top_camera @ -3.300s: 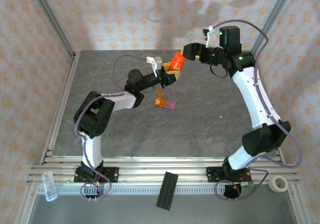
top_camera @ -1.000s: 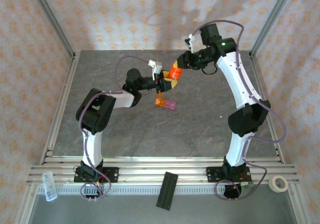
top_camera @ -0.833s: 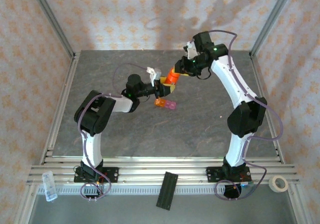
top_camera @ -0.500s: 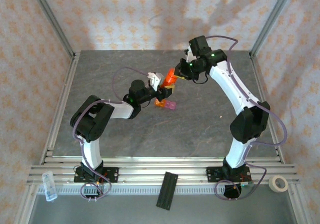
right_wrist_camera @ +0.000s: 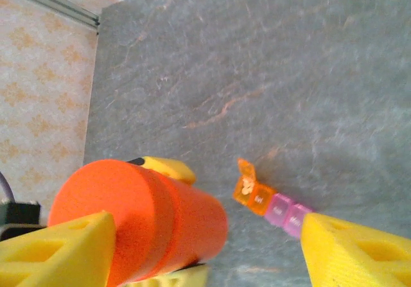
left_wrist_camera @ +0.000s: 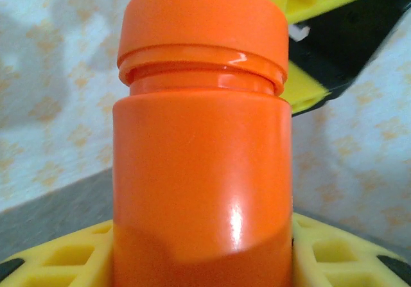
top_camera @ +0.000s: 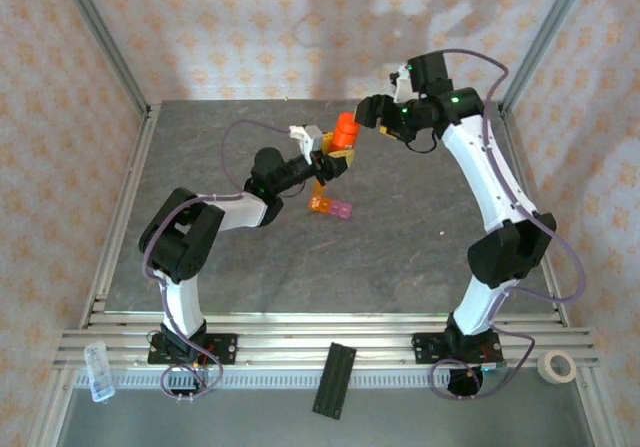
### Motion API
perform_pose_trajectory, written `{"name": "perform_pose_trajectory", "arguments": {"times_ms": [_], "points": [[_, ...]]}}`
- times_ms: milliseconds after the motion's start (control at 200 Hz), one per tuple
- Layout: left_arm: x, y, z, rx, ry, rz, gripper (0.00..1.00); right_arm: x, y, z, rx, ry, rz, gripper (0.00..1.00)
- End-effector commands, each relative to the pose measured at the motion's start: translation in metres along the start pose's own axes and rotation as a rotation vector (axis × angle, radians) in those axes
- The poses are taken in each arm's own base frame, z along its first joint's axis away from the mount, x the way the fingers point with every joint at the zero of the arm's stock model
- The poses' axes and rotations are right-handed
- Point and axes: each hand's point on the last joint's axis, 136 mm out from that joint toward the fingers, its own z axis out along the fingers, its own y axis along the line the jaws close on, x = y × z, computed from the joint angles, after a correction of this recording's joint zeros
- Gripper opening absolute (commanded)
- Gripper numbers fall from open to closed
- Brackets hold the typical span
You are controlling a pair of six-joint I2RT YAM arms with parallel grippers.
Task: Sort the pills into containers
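My left gripper [top_camera: 334,157] is shut on the body of an orange bottle [top_camera: 345,131], holding it upright above the table with its cap on. The bottle [left_wrist_camera: 200,158] rises between my yellow left fingers [left_wrist_camera: 58,261]. My right gripper [top_camera: 374,107] stands open just right of the cap, its fingers [right_wrist_camera: 359,255] spread wide. The containers [top_camera: 330,207] lie on the table below, a short strip with an orange end and pink cells [right_wrist_camera: 282,208]. The orange end cell's lid is up, and pale pills [right_wrist_camera: 246,185] lie inside.
The grey table [top_camera: 400,247] is ringed by a metal frame and patterned walls. A black bar [top_camera: 335,379], a clear small box [top_camera: 99,370] and a tape roll [top_camera: 557,366] lie on the near rail, outside the work area.
My right gripper, shut at the bottle's cap a moment ago, has opened and drawn back. My left gripper has turned the bottle more upright.
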Motion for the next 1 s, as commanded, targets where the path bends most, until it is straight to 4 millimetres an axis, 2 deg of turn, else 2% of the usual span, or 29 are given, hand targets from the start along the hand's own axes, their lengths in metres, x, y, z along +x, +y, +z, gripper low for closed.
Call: {"name": "perform_pose_trajectory", "arguments": {"times_ms": [0,55,160,175,235,656,786,991], "points": [[-0.048,-0.03,0.005,0.193,-0.087,-0.034,0.0,-0.011,0.02,-0.03,-0.039,-0.085,-0.257,0.77],[-0.054,-0.036,0.008,0.245,-0.079,-0.079,0.0,-0.015,0.022,-0.033,-0.056,-0.103,-0.287,0.78],[-0.066,-0.045,0.012,0.307,-0.077,-0.13,0.0,-0.019,0.039,-0.038,-0.147,-0.124,-0.314,0.79],[-0.055,-0.04,0.015,0.304,-0.055,-0.173,0.0,-0.019,0.043,-0.039,-0.163,-0.125,-0.315,0.79],[-0.055,-0.04,0.017,0.319,-0.047,-0.201,0.0,-0.018,0.052,-0.039,-0.212,-0.124,-0.319,0.79],[-0.053,-0.045,0.024,0.378,-0.015,-0.273,0.0,-0.007,0.059,-0.036,-0.26,-0.1,-0.333,0.77],[-0.054,-0.047,0.025,0.385,-0.013,-0.276,0.0,-0.003,0.056,-0.031,-0.253,-0.077,-0.333,0.67],[-0.056,-0.048,0.026,0.391,-0.014,-0.274,0.0,-0.001,0.053,-0.027,-0.24,-0.057,-0.33,0.33]]}}
